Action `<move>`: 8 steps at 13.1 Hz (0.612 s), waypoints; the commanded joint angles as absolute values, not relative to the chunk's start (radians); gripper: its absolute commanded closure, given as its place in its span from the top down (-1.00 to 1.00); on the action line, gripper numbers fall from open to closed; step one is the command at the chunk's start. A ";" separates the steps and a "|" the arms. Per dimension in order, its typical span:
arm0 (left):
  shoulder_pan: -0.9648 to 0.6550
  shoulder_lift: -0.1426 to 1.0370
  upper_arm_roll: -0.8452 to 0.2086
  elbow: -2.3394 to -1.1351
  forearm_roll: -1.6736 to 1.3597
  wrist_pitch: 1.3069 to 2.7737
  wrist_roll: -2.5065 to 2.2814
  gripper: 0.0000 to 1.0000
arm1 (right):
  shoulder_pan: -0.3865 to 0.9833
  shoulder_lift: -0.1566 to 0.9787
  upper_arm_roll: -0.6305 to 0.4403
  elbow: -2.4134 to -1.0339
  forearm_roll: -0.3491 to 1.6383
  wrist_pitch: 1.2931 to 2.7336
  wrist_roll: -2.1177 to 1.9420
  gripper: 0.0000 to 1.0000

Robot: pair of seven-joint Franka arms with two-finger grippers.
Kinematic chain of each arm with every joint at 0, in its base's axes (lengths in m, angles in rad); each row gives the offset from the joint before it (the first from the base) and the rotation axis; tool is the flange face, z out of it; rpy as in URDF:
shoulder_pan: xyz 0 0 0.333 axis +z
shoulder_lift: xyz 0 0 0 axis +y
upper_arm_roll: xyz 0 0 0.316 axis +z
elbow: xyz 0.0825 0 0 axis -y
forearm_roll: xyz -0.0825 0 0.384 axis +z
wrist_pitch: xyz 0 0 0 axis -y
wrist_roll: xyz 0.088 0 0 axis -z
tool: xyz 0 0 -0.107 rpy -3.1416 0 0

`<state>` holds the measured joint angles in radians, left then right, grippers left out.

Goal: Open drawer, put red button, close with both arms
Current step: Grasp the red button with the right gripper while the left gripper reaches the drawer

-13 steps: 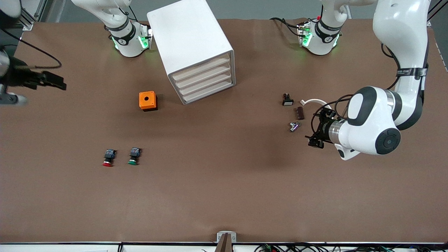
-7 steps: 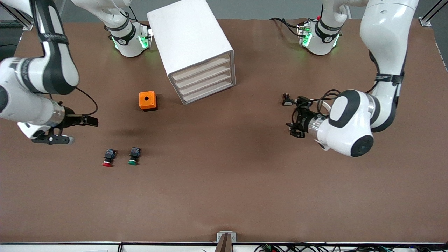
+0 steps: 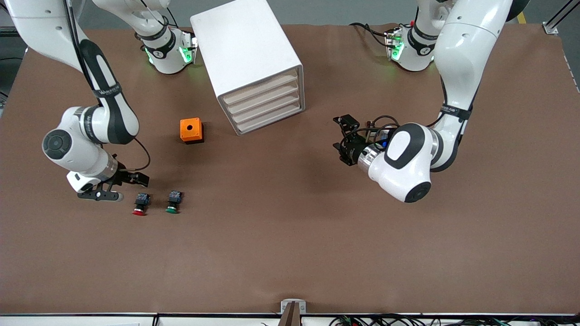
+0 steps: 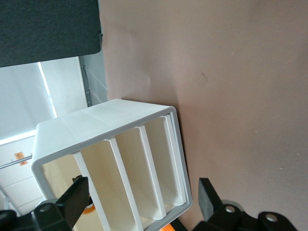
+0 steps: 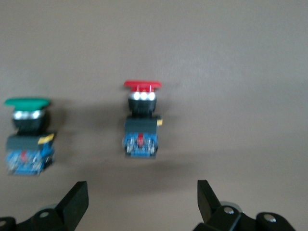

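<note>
My arms (image 3: 457, 50) have glossy white plastic shells with matt black joint bands. The surface (image 3: 290, 253) I work on looks like matt brown cloth or paper, faintly creased. The drawer cabinet (image 3: 247, 59) is smooth white plastic; the red button (image 5: 142, 120) has a shiny cap above a metallic collar.

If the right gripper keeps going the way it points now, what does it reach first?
Probably the red button: the open right gripper is lined up on it, fingers spread wider than its body. The green button sits off that line.

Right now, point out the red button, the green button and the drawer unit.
red button (image 5: 141, 84): right wrist view, on its red cap.
green button (image 5: 27, 102): right wrist view, on its green cap.
drawer unit (image 3: 244, 47): front view, on its white top.
</note>
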<state>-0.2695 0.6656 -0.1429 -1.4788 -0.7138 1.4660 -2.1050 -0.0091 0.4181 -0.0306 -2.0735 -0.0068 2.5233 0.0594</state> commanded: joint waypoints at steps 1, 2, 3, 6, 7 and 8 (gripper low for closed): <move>-0.282 0.680 -0.140 -1.447 -0.780 1.434 -2.132 1.00 | -0.012 0.489 -0.026 -1.990 -0.009 2.523 0.112 1.00; -0.294 0.690 -0.138 -1.447 -0.825 1.434 -2.166 1.00 | -0.008 0.520 -0.026 -1.962 -0.009 2.523 0.112 1.00; -0.307 0.707 -0.138 -1.447 -0.844 1.434 -2.231 1.00 | -0.006 0.566 -0.026 -1.922 -0.009 2.525 0.110 1.00; -0.386 0.761 -0.138 -1.416 -0.851 1.440 -2.380 1.00 | -0.012 0.612 -0.026 -1.894 -0.009 2.525 0.110 1.00; -0.408 0.776 -0.138 -1.411 -0.865 1.450 -2.399 1.00 | -0.014 0.617 -0.026 -1.898 -0.009 2.520 0.110 1.00; -0.420 0.791 -0.137 -1.398 -0.891 1.454 -2.407 1.00 | -0.014 0.618 -0.026 -1.902 -0.009 2.514 0.110 1.00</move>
